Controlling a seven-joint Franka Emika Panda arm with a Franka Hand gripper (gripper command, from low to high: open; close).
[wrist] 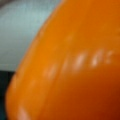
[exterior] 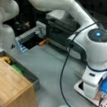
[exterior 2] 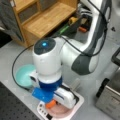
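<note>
While the arm folds steeply down over the white tray (exterior 2: 78, 100), its wrist points straight at the pink plate (exterior 2: 58, 111), and the gripper (exterior 2: 51, 103) sits low above that plate. An orange object (wrist: 75, 65) fills the wrist view and shows just under the wrist in a front view (exterior 2: 50, 103), close against the pincer; whether the pincer is clenched on it cannot be told. Left of the pincer in that view lies a teal bowl (exterior 2: 23, 75), near the tray's edge. Beyond the arm stands a wooden shelf (exterior 2: 42, 20), with bare grey table (exterior: 50, 63) between.
</note>
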